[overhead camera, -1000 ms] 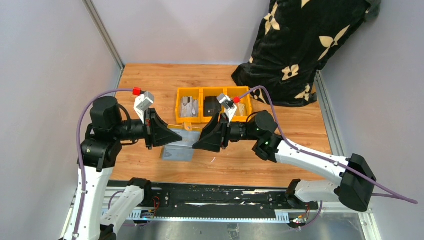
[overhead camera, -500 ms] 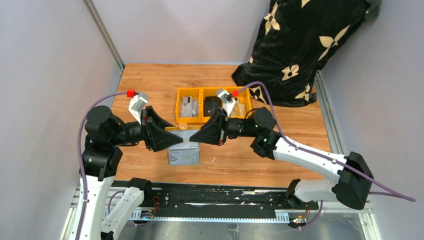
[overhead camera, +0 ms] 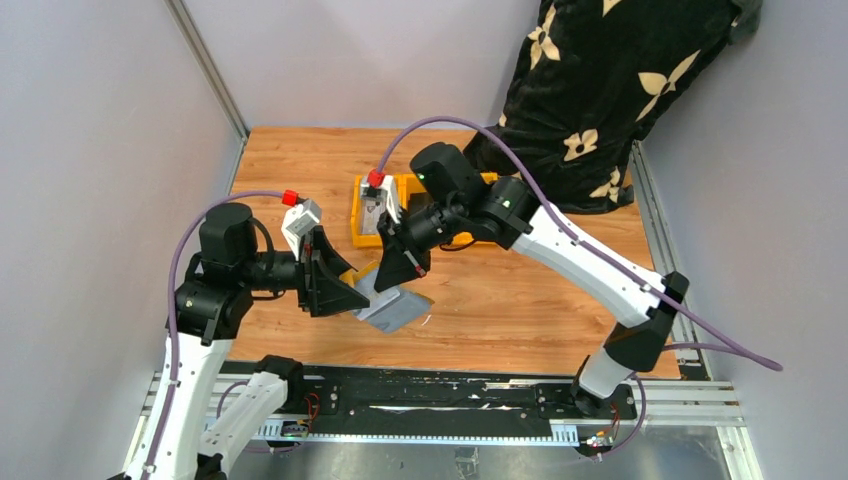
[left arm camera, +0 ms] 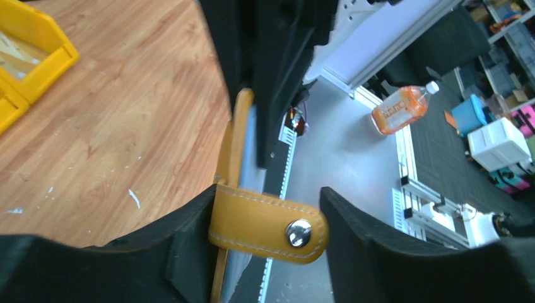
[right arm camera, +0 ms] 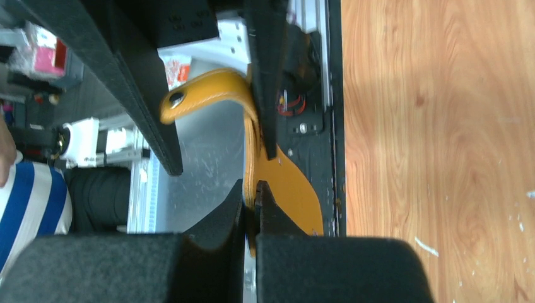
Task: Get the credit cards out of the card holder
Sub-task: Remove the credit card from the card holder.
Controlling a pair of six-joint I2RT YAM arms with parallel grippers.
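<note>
One holder [overhead camera: 398, 308] is held between two arms over the surface [overhead camera: 520, 300], toward the front but short of the near edge. The right jaws are pinched tight on its mustard flap. The left jaws stand wide, with the snap tab [left arm camera: 268, 224] between them. I cannot tell cards from the grey lining. Bare wood lies open to the right. Yellow bins [overhead camera: 357, 210] sit behind, and the right arm [overhead camera: 580, 247] hides their count.

Yellow bins [overhead camera: 357, 214] on wooden table [overhead camera: 520, 290]; black floral cloth [overhead camera: 610, 90] behind.
</note>
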